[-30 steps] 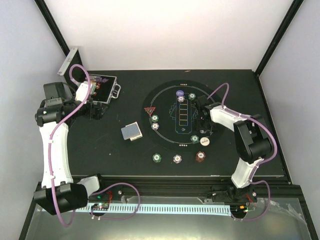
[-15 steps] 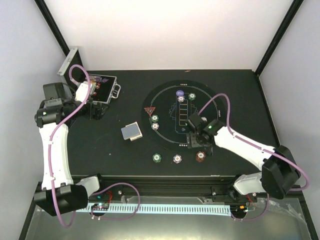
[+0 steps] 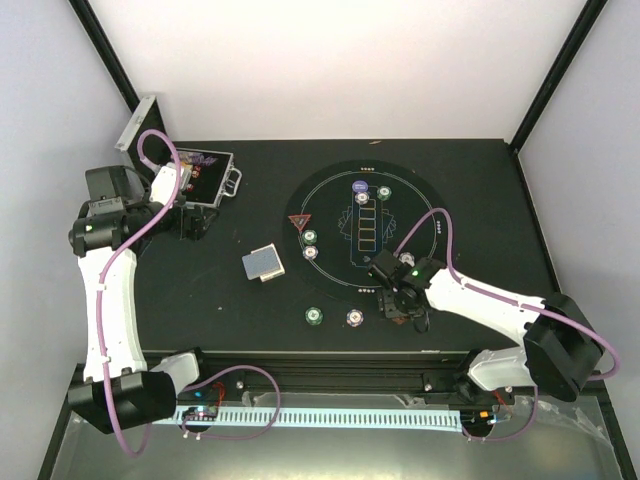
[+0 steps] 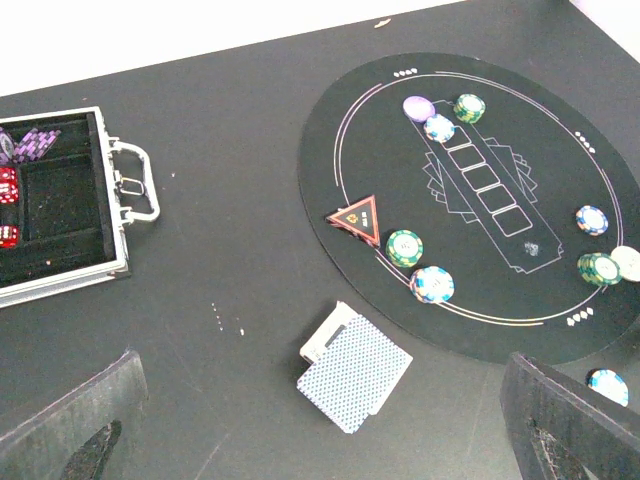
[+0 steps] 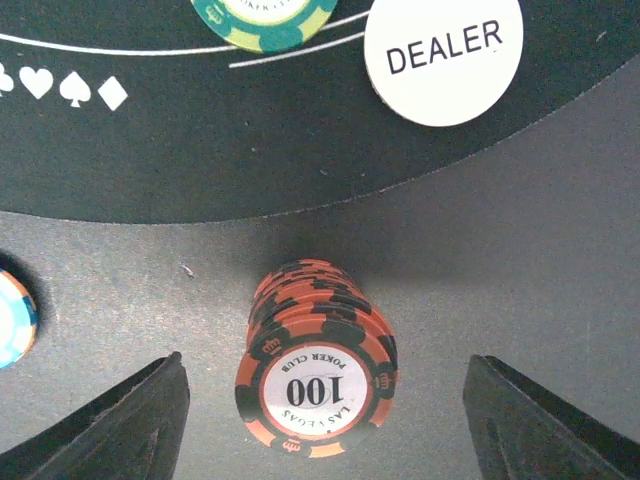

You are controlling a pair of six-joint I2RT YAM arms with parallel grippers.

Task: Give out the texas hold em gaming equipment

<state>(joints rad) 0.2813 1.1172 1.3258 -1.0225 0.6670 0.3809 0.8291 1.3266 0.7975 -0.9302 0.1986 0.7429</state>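
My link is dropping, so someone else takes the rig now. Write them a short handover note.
Left pincer: open, holding nothing, near the open case.
Right pincer: open, straddling the red-brown chip stack just off the mat's near edge, not gripping it.
Things: card deck on the bare table, left of the mat; dealer button on the mat.
Done: chip stacks sit at several spots on and around the mat.
Left: cards undealt; the mat's five card boxes are empty; some chips lie in the case.
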